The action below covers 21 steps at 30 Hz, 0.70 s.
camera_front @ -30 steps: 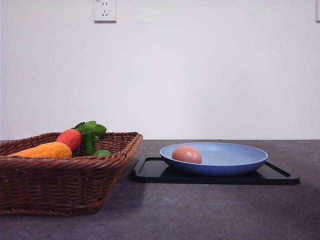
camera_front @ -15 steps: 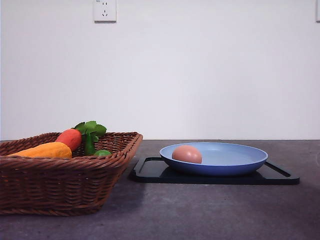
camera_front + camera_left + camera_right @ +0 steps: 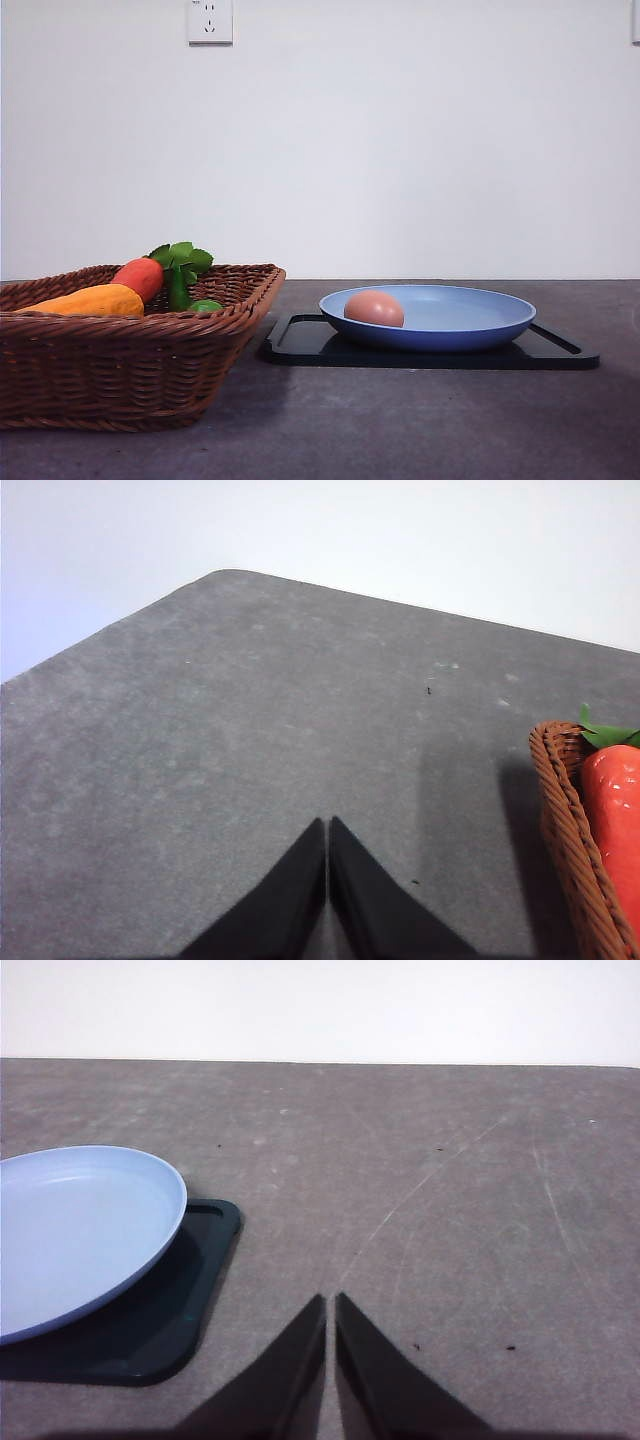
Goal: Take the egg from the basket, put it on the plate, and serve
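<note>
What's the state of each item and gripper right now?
egg: lying in the plate
plate: on the black tray
basket: upright, holding vegetables, no egg seen
left gripper: shut, empty
right gripper: shut, empty

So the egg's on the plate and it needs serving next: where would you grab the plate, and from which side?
Probably the plate's right rim, approached from the right by the right gripper. The egg sits at the left, so that edge is free. The raised rim overhangs the black tray, leaving room for a finger beneath. The gripper is shut now and must open first.
</note>
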Each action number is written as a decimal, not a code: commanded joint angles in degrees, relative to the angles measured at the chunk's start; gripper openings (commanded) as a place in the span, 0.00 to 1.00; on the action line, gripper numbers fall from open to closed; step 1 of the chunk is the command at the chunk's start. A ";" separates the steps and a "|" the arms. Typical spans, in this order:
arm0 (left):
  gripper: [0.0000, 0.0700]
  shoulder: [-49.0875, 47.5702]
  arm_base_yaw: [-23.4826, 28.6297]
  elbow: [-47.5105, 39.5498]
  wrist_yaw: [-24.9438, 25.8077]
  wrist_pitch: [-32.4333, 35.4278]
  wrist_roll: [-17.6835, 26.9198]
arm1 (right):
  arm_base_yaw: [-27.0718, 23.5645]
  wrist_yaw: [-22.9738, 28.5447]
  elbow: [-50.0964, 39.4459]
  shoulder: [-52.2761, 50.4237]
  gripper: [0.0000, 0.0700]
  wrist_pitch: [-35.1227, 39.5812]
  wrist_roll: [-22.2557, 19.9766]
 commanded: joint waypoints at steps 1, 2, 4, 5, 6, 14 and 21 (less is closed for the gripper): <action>0.00 -0.09 0.11 -1.55 0.04 0.50 -0.28 | -0.07 0.22 -0.24 -0.15 0.00 0.57 0.69; 0.00 -0.09 0.11 -1.55 0.04 0.50 -0.28 | -0.07 0.22 -0.24 -0.15 0.00 0.57 0.68; 0.00 -0.09 0.11 -1.55 0.04 0.50 -0.28 | -0.07 0.22 -0.24 -0.15 0.00 0.57 0.69; 0.00 -0.09 0.11 -1.55 0.04 0.50 -0.28 | -0.07 0.22 -0.24 -0.15 0.00 0.57 0.70; 0.00 -0.09 0.11 -1.55 0.04 0.50 -0.28 | -0.07 0.22 -0.24 -0.15 0.00 0.57 0.70; 0.00 -0.09 0.11 -1.55 0.04 0.52 -0.28 | -0.07 0.22 -0.24 -0.15 0.00 0.57 0.68; 0.00 -0.09 0.11 -1.55 0.04 0.50 -0.28 | -0.07 0.22 -0.24 -0.15 0.00 0.57 0.70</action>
